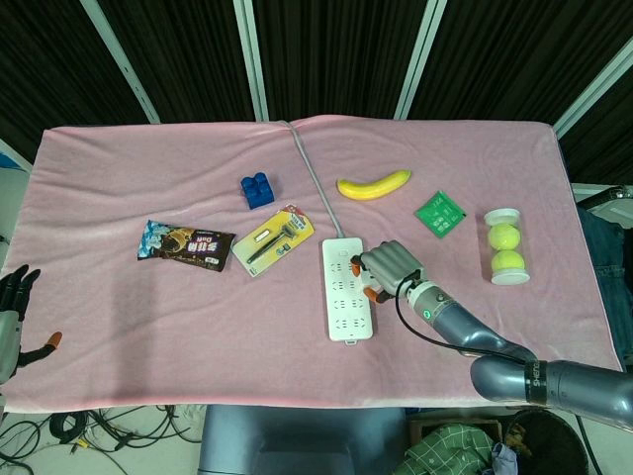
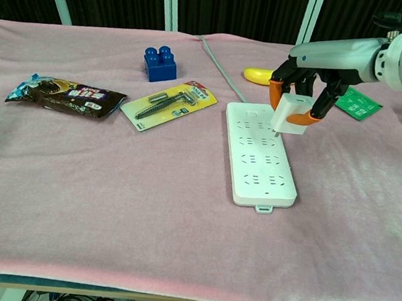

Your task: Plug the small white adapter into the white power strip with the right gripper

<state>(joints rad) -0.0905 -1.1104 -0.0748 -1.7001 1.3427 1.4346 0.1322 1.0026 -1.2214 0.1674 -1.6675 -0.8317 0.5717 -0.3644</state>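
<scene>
Gripping the white adapter [image 2: 288, 113] upright, prongs down, the right hand [image 2: 310, 72] hovers over the power strip [image 2: 259, 152], whose long axis runs near-to-far; labels unreadable.
</scene>
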